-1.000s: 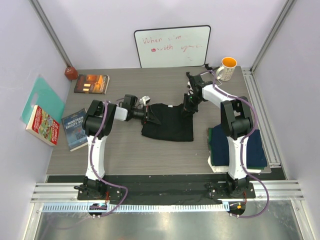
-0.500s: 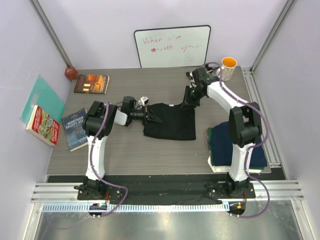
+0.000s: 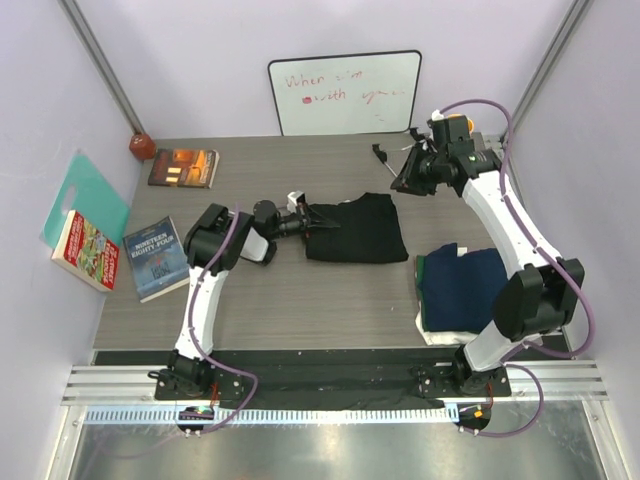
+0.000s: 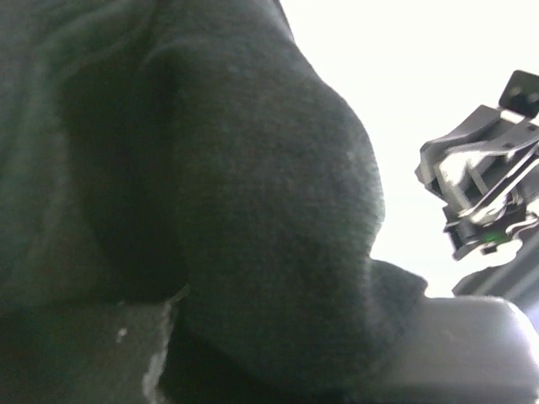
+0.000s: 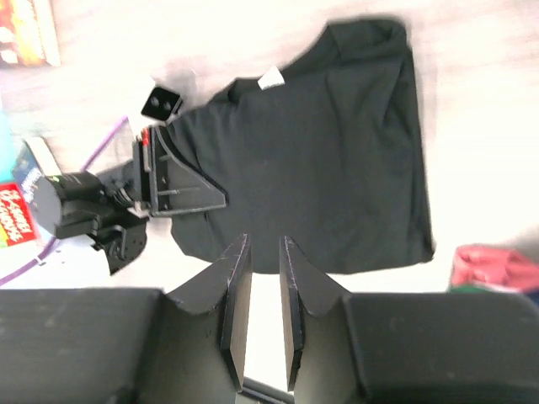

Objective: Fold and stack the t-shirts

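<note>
The left wrist view is almost filled by the black t-shirt [image 4: 210, 210], by which the fingertips of the left gripper [image 3: 316, 222] are largely hidden. The writing on the whiteboard [image 3: 345, 92] cannot be read.

black t-shirt [image 3: 358, 228] folded mid-table, stack [image 3: 460, 285] (navy-topped) right

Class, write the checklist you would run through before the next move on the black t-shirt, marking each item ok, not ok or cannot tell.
1. Left gripper clamped on the black t-shirt at its edge: ok.
2. Right gripper empty, jaws slightly apart: ok.
3. Right gripper clear of the black t-shirt: ok.
4. Black t-shirt's fold neat underneath: cannot tell.
5. Folded navy t-shirt has nothing lying on it: ok.
</note>
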